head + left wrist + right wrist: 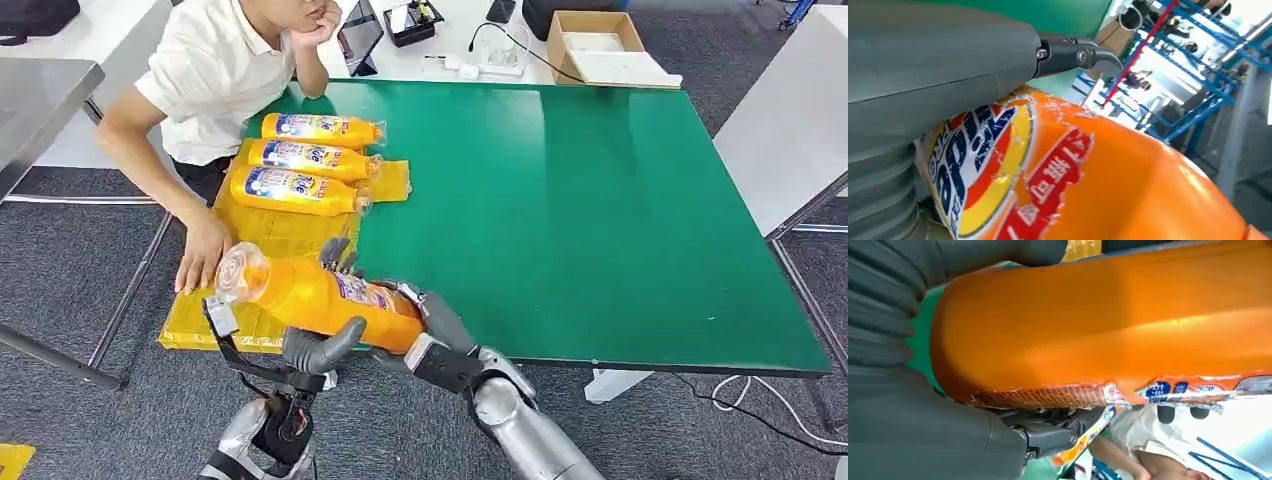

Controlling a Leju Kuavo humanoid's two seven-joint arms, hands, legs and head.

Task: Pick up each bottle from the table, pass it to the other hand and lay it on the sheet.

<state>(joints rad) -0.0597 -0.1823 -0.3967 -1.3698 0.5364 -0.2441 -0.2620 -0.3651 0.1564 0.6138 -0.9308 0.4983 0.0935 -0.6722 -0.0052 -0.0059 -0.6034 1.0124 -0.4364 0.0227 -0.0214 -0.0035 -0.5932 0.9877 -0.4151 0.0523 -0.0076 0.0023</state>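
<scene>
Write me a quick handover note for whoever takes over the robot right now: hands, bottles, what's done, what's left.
Left hand and right hand both grip the orange bottle, in the air over the table's near edge: mid handover.
Three bottles lie side by side on the yellow sheet, at its far end.
A person's hand rests on the sheet near the landing spot.
Done: three laid down.
Left: finish the pass, lay this fourth bottle on the sheet. No other bottle stands on the green table.
</scene>
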